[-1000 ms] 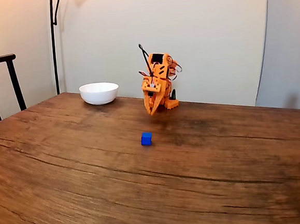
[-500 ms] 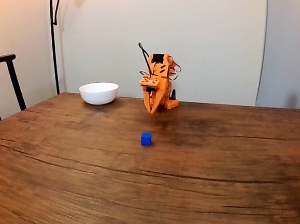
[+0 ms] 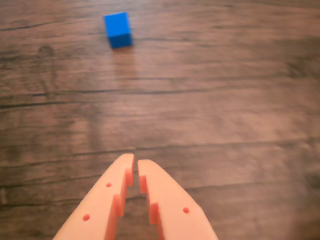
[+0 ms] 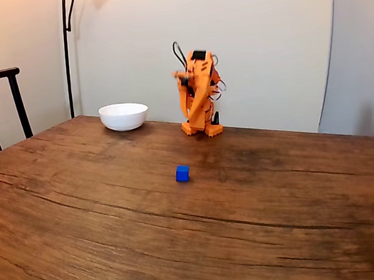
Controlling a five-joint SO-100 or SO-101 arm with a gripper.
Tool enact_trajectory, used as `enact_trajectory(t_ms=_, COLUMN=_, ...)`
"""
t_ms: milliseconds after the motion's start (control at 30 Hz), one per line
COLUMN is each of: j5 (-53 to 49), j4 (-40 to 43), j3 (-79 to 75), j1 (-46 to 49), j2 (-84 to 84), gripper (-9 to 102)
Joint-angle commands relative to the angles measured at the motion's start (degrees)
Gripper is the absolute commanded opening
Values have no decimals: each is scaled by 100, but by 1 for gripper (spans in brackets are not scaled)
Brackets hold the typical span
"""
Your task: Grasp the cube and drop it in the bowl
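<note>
In the fixed view the white bowl point(image 4: 123, 116) sits at the upper left of the wooden table point(image 4: 182, 238); its inside cannot be seen from here. The blue cube point(image 4: 182, 173) rests flat on the table near the frame's centre, well apart from the bowl. In the wrist view the cube point(image 3: 118, 30) lies at upper left, slightly turned, while the gripper point(image 3: 135, 172) at the bottom edge has its fingers nearly pressed together, empty.

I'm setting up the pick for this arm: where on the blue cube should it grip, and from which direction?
Grip the cube across two opposite side faces, coming down from above. It sits flat on the bare wooden table with nothing beside it, so all sides look free. In the wrist view it is slightly turned, so rotate the end effector to match and open the nearly closed jaws first.
</note>
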Motion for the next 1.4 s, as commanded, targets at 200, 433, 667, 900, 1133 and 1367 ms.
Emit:
enact_trajectory(t_ms=200, j5=229, j4=624, j3=-1266, j1=360, j2=-97, gripper=0)
enact_trajectory(t_ms=433, j5=659, j4=650, j3=-2347, j1=677, j2=-1362, gripper=0)
enact_trajectory(t_ms=667, j5=1037, j4=580, j3=-3902, j1=756, j2=-3480, gripper=0)
enact_trajectory(t_ms=900, j5=1037, j4=589, j3=-5159, j1=659, j2=-5335, gripper=0)
enact_trajectory(t_ms=1133, j5=1028, j4=571, j3=-5880, j1=211, j2=-6706, gripper=0)
enact_trajectory(t_ms=1367, j5=976, j4=334, j3=-6284, j1=-35, j2=-7585, gripper=0)
